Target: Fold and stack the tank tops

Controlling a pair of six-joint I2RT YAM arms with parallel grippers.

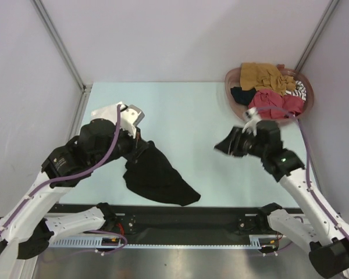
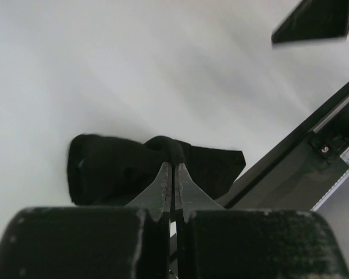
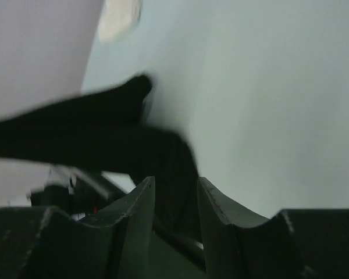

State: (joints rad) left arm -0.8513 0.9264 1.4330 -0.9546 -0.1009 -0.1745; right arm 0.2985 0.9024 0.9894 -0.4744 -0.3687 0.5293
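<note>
A black tank top (image 1: 160, 177) lies crumpled at the table's near middle, one end lifted. My left gripper (image 1: 141, 146) is shut on that lifted end; the left wrist view shows the closed fingertips (image 2: 173, 165) pinching a fold of the black cloth (image 2: 113, 168). My right gripper (image 1: 219, 147) hovers open and empty right of centre, pointing towards the black top, which shows dark and blurred in the right wrist view (image 3: 173, 158) beyond the parted fingers (image 3: 141, 200). Mustard-brown (image 1: 262, 74), red (image 1: 273, 102) and striped (image 1: 298, 88) tops lie in the basket. A white top lies at the table's left, partly hidden behind my left gripper.
The round reddish-brown basket (image 1: 228, 87) stands at the back right corner, with a dark garment (image 1: 239, 95) at its left side. The black rail (image 1: 192, 218) runs along the table's near edge. Walls with metal posts close in the left, back and right.
</note>
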